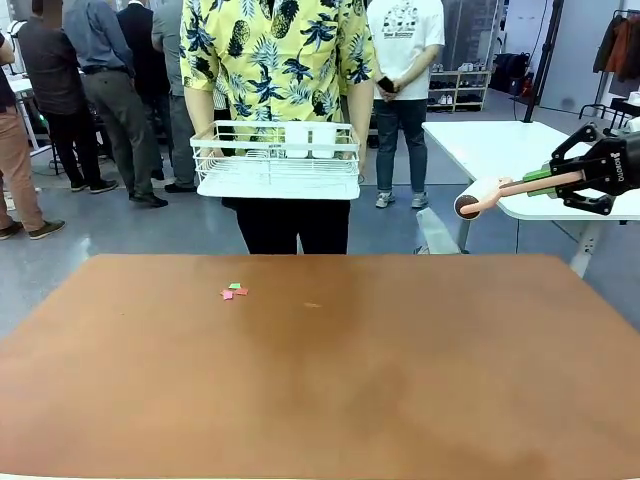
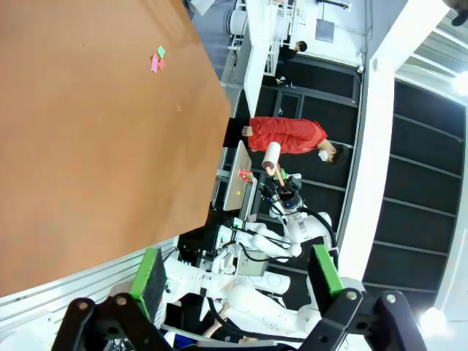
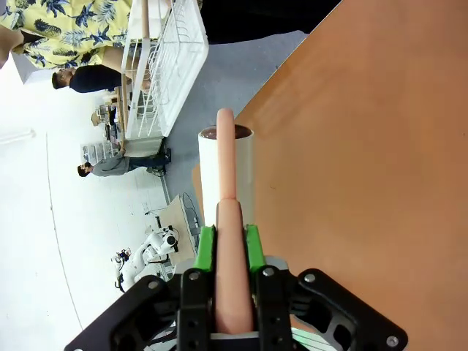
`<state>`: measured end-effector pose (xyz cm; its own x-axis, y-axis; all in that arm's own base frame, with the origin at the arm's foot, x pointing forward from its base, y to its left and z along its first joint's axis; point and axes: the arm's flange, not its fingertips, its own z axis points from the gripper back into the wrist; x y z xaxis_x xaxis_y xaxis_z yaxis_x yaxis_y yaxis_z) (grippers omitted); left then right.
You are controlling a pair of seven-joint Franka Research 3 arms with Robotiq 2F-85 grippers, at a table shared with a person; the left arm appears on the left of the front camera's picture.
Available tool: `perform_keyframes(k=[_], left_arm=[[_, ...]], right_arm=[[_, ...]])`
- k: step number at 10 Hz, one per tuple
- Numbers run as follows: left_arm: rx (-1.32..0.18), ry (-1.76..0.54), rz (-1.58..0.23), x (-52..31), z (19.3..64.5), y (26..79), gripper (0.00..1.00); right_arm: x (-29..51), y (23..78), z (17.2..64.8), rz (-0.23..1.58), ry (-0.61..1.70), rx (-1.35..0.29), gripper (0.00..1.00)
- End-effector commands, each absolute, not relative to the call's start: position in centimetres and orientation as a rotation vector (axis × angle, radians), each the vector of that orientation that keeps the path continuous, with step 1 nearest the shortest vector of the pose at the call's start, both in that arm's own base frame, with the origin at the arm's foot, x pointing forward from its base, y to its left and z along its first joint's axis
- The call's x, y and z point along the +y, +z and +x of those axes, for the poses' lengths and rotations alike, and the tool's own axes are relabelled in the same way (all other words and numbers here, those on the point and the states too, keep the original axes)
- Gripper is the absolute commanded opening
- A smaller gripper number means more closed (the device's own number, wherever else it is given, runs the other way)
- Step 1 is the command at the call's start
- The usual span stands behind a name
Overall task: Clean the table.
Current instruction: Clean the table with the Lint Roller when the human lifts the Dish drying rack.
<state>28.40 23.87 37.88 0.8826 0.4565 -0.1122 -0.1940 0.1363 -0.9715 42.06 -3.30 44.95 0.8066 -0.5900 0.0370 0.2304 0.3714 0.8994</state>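
The reddish-brown table (image 1: 320,390) has small pink and green paper scraps (image 1: 233,291) left of the middle toward its far edge, and a tiny orange scrap (image 1: 312,305) beside them. My right gripper (image 1: 548,180) hovers past the table's far right corner, shut on the pink handle of a lint roller (image 1: 468,204) with a white roll. In the right wrist view the right gripper (image 3: 229,247) clamps the lint roller (image 3: 225,172) beside the table (image 3: 365,146). My left gripper (image 2: 238,274) is open and holds nothing, high off the table (image 2: 88,146); the scraps (image 2: 157,60) lie far off.
A person in a yellow patterned shirt stands at the far edge holding a white wire rack (image 1: 277,160) above the floor. A smaller white table (image 1: 520,150) stands at the back right, behind my right gripper. Other people stand farther back.
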Motion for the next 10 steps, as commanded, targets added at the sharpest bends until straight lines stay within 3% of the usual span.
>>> perform_keyframes(k=[1, 3, 4, 6, 8, 10], left_arm=[[-0.239, 0.477, -1.366, 24.0, 28.1, 37.9, 1.00], [-0.239, 0.477, -1.366, 24.0, 28.1, 37.9, 1.00], [-0.239, 0.477, -1.366, 24.0, 28.1, 37.9, 1.00], [-0.239, 0.477, -1.366, 24.0, 28.1, 37.9, 1.00], [-0.239, 0.477, -1.366, 24.0, 28.1, 37.9, 1.00], [-0.239, 0.477, -1.366, 24.0, 28.1, 37.9, 1.00]], right_arm=[[-3.3, 45.0, 42.1, 1.069, -0.543, -0.384, 0.21], [-2.0, 48.1, 44.0, 1.033, -0.254, -0.299, 0.21], [-0.2, 49.1, 47.2, 0.923, -0.150, -0.254, 0.21], [5.5, 48.3, 53.9, 0.914, 0.019, -0.112, 0.21], [10.3, 45.2, 57.6, 0.899, -0.013, -0.084, 0.21], [14.7, 40.4, 58.4, 0.847, -0.093, -0.153, 0.21]])
